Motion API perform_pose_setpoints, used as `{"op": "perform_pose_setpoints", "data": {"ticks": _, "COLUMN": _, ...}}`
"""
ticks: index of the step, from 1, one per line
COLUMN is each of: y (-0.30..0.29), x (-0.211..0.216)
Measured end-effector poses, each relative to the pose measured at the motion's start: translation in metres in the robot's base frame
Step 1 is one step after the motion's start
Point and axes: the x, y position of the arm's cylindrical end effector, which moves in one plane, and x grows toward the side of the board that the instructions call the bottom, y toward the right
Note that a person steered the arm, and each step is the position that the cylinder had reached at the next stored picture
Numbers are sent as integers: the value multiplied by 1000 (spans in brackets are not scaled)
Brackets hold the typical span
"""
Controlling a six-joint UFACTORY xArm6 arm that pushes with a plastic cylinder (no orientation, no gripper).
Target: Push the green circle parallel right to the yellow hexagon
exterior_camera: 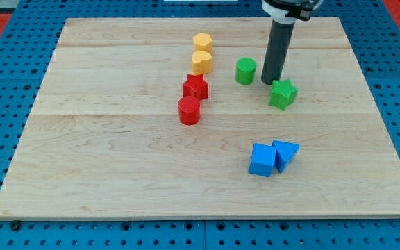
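circle (pixel 246 71) right of hexagon (pixel 202 42), my tip (pixel 269 83) between circle and star (pixel 282 94), cubes toward view's bottom

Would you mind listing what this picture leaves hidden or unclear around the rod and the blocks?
- Camera view: the arm above the rod is cut off by the view's top edge.
- My tip stands between the green circle and the green star; contact with either cannot be told.
- The blue triangular block is partly hidden by the blue cube.
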Motion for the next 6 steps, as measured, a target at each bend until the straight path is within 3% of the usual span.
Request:
{"op": "perform_pose_setpoints", "data": {"ticks": 3, "y": -16, "x": 21}}
{"op": "perform_pose_setpoints", "data": {"ticks": 6, "y": -67, "x": -15}}
